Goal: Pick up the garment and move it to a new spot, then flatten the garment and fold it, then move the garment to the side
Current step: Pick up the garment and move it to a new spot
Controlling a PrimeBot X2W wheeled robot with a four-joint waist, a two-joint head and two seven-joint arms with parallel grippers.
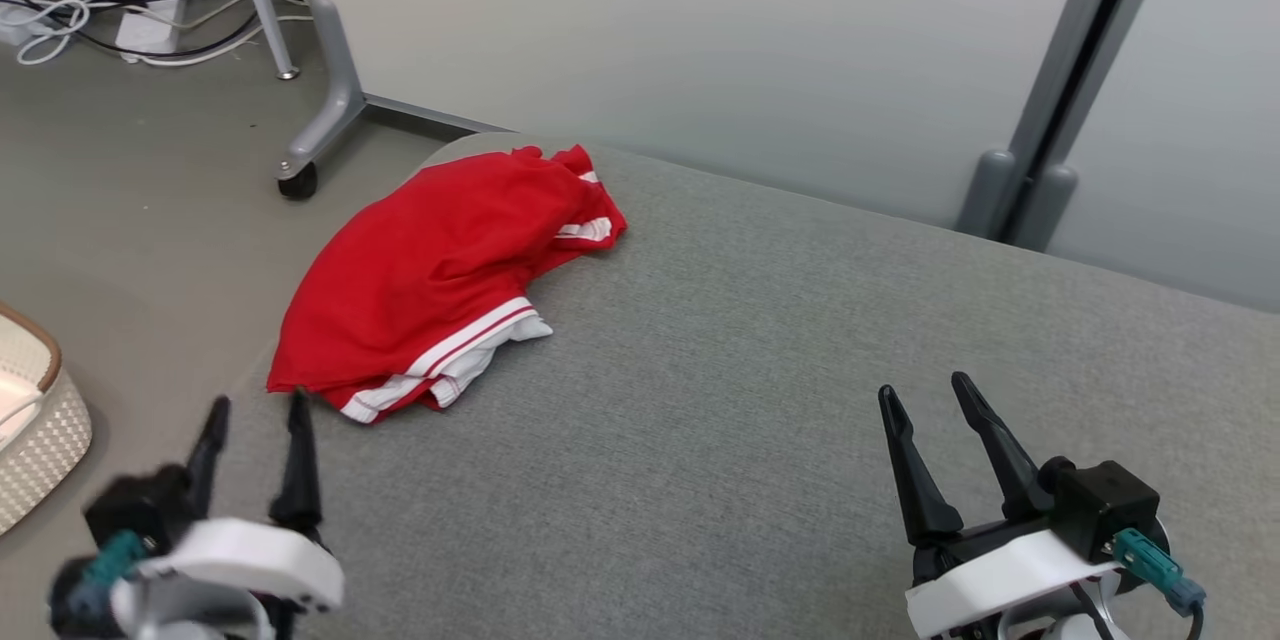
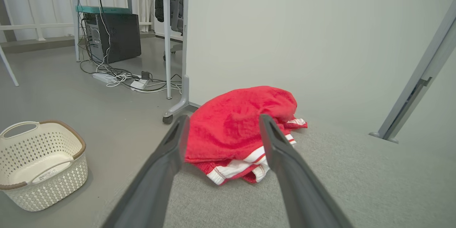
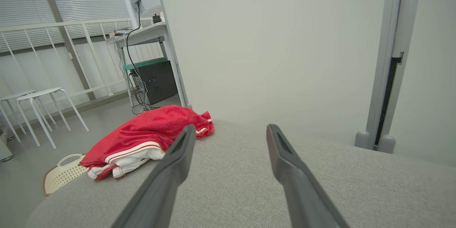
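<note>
- A red garment (image 1: 440, 280) with white striped trim lies crumpled in a heap on the far left corner of a grey padded bench (image 1: 760, 390), with one side right at the bench's rounded left edge
- The left gripper (image 1: 259, 400) hovers over the bench's near left edge, its two dark fingers spread wide with nothing between them; its wrist view frames the heap between the fingers, near but not touching
- The right gripper (image 1: 923, 384) hovers over the bench's near right part, fingers likewise spread and empty, well apart from the garment
- A white woven basket (image 1: 40, 440) sits on the floor beside the bench's left side; a wheeled table leg (image 1: 320, 110) and loose cables (image 1: 90, 10) lie on the floor beyond the bench's far left corner
- Likely risk: the heap sits so close to the bench's left edge that a nudge instead of a clean pinch could slide it off onto the floor
- Likely risk: the cloth is bunched in layers, so a pinch may catch just the top layer or the trim, and the rest would drag and land twisted, harder to flatten
- Possible risk: fingers pressed too deep could dig into the bench's padding and snag the upholstery
- Possible risk: both arms closing on one small heap at the bench's corner could bump each other
</note>
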